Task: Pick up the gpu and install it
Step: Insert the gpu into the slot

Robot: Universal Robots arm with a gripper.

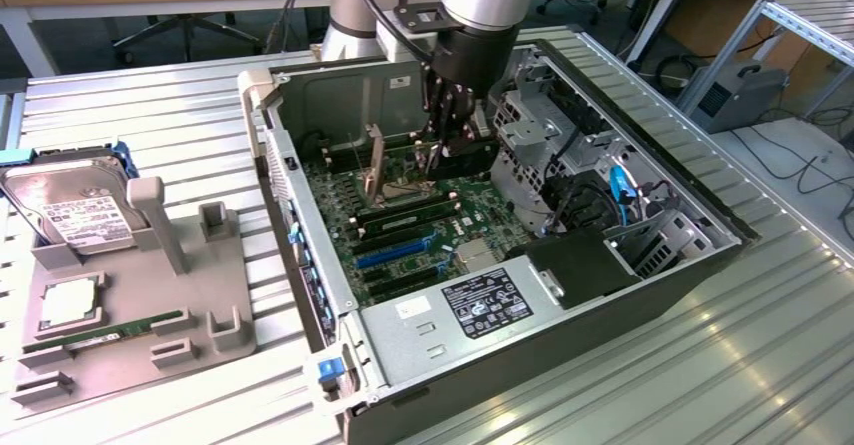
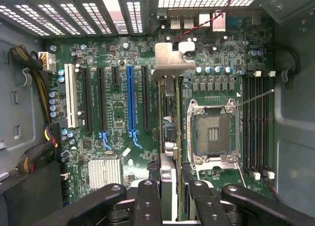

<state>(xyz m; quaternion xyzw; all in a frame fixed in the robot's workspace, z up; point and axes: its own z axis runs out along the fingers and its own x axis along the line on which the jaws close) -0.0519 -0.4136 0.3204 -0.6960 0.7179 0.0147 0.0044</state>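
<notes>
Looking at the exterior view's left first: a grey holder tray (image 1: 160,315) sits on the slatted table (image 1: 747,365), w/ a silver hard drive (image 1: 74,210) propped at its far end, a CPU (image 1: 64,307) lying flat nearer, and a green memory stick (image 1: 127,327) just beside that. Mid-scene is the open PC case (image 1: 667,275), mobo (image 1: 400,240) facing up, PSU (image 1: 467,310) at the near end w/ its label showing. The gripper (image 1: 434,155) hangs down inside the case over the far part of the board, narrowly clamped on the gpu (image 1: 383,170), held edge-on. In the wrist view the gripper (image 2: 173,186) has its fingers (image 2: 147,199) on either side of the card, and the gpu (image 2: 170,108) w/ its silvery bracket (image 2: 170,58) sits above the board, between the blue slot (image 2: 130,100) and the empty CPU socket (image 2: 212,132). Can't tell if it's touching a slot.
</notes>
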